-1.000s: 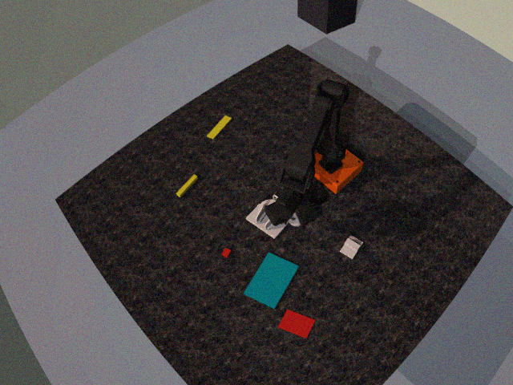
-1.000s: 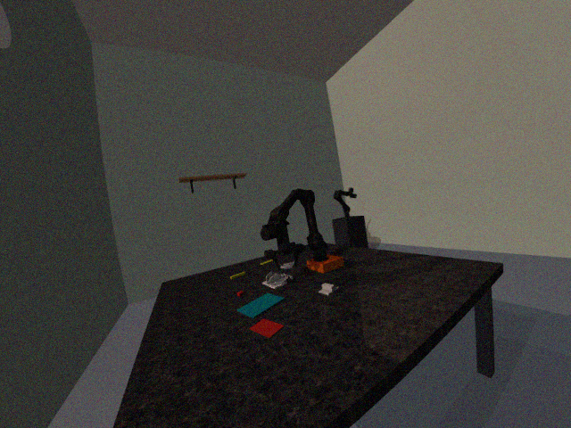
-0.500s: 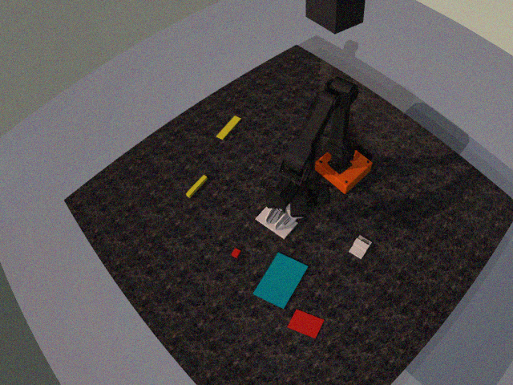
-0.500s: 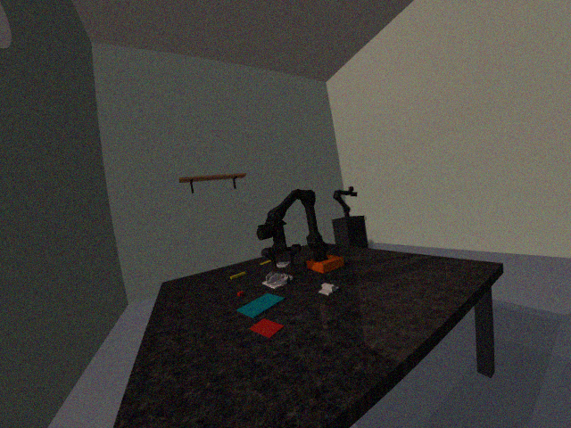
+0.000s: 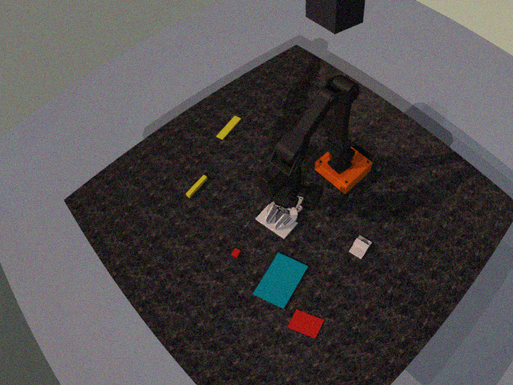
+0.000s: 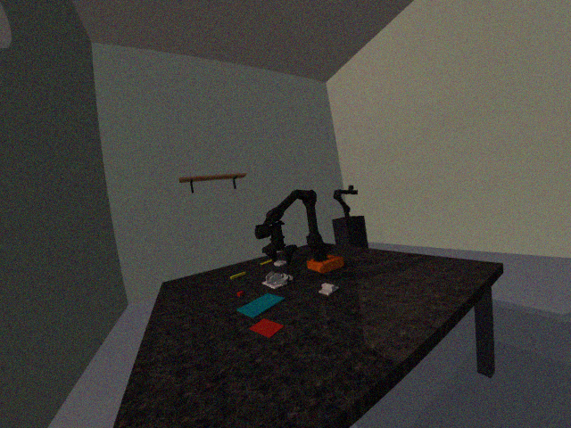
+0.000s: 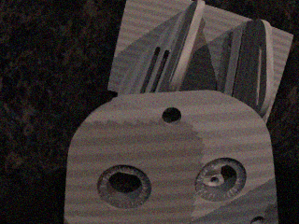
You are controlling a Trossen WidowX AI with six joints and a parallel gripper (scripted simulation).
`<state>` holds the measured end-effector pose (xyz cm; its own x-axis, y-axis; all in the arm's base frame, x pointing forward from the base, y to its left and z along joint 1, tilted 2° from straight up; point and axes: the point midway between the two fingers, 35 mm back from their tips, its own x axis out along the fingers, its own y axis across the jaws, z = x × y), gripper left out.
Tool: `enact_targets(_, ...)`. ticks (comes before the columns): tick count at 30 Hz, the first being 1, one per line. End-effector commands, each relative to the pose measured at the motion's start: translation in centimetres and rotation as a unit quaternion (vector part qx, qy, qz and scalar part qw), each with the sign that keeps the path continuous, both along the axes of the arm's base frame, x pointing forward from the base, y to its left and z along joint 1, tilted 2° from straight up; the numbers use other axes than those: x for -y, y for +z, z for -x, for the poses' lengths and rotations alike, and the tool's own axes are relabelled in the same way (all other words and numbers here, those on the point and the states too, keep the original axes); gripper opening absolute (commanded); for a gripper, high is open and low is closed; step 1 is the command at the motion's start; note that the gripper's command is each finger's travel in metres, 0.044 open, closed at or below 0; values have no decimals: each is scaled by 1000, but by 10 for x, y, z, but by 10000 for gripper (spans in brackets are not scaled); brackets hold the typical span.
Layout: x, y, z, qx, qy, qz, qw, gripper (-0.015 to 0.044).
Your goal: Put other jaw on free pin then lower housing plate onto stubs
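In the exterior view, the robot's black arm (image 6: 310, 221) rises from an orange base (image 6: 338, 263) on a dark speckled table (image 6: 294, 368) and bends over, its gripper (image 6: 279, 261) closed on a pale plate (image 6: 279, 263) near a pale assembly (image 6: 277, 279). A small pale block (image 6: 327, 288) stands well apart from the assembly, while a teal rectangle (image 6: 260, 305) lies near a red one (image 6: 266, 327), with a tiny red cube (image 6: 239, 293) and two yellow bars (image 6: 237, 275) beyond. Behind the table are a dark box (image 6: 350, 231) and a wall shelf (image 6: 212, 177).
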<state>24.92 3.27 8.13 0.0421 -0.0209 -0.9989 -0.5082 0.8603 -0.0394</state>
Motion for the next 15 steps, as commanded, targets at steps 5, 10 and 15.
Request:
enact_targets(5, 18, 0, 4, 4, -110, -2, 994, 351)
enact_targets(10, 24, -1, 5, 4, -146, -3, 989, 351)
enact_targets(15, 24, -1, 5, 4, -146, -3, 989, 351)
